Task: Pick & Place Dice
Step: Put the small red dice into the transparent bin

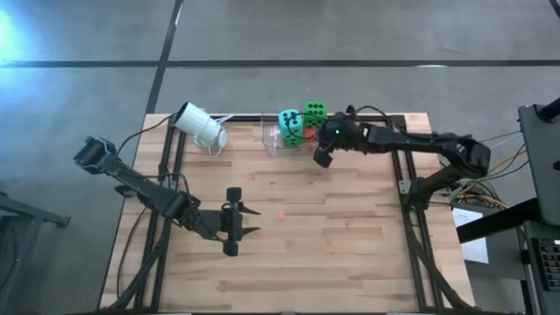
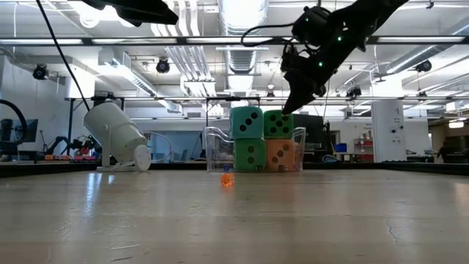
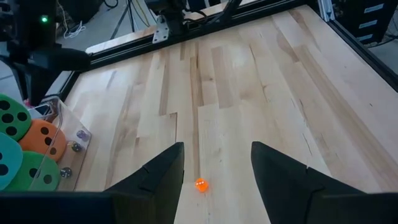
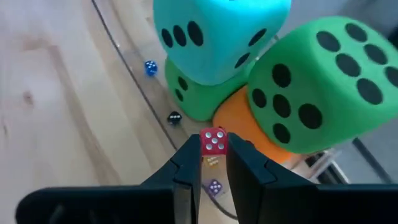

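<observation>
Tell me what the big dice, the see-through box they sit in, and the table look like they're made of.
The big dice look like soft foam or plush: matte faces, rounded corners, printed black pips. The box looks like clear hard plastic, glossy, with the dice showing through its wall. The table looks like light wood planks, smooth, with visible grain and seams.
</observation>
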